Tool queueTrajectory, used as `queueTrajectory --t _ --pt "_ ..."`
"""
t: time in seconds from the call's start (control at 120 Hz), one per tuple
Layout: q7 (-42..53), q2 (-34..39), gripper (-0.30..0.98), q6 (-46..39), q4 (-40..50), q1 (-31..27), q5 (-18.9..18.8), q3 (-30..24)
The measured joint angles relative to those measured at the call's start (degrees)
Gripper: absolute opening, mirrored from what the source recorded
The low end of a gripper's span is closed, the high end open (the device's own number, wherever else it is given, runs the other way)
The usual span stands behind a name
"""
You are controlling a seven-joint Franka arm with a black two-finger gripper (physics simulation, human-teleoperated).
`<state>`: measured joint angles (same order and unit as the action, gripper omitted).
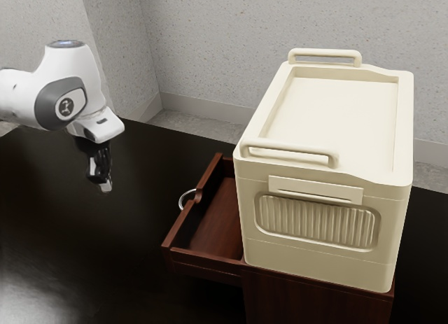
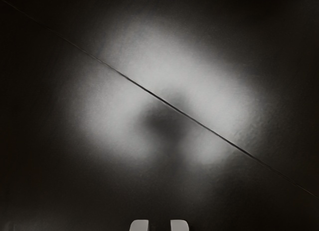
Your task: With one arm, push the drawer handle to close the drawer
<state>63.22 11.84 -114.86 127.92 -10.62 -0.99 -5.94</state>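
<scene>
Drawer point(image 1: 218, 215) in the lower middle of the exterior view; standing open, pulled out of the cabinet point(image 1: 315, 300) toward that view's left; red-brown wood, its floor and side walls visible. Handle point(image 1: 185, 198) on the outer face of the drawer's front; a silvery curved bar, just beside a small notch in the front's upper edge; gripper well apart from it.

Gripper point(image 1: 104, 187) left of centre in the exterior view, black, pointing down above the table; the two fingertips point(image 2: 140, 226) stand apart in the wrist view, a modest gap between them, nothing held. Arm point(image 1: 66, 93), white and grey, enters from the left edge of the frame, in its upper part; its hand end tilts down toward the table.

Cabinet at the lower right of centre, same dark red wood; on top of it a cream box point(image 1: 318, 219), filling much of the right half; two raised grips on its upper rim, a shallow recessed top, a ribbed panel on the side facing the camera. Table point(image 1: 66, 219) black and glossy; beneath the gripper, the wrist view gives a pale sheen crossed by a thin dark line point(image 2: 172, 107); speckled grey walls point(image 1: 210, 51) behind, with a plain skirting along the foot.
</scene>
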Motion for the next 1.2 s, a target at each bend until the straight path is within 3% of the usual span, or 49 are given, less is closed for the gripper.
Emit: queueTrajectory --t 0.3,1.2 --pt "1.7 -6.8 -0.09 -4.1 -3.6 0.3 1.6 -6.1" --pt "10.0 -13.2 -0.1 -10.5 -6.1 -0.5 4.4 -16.2"
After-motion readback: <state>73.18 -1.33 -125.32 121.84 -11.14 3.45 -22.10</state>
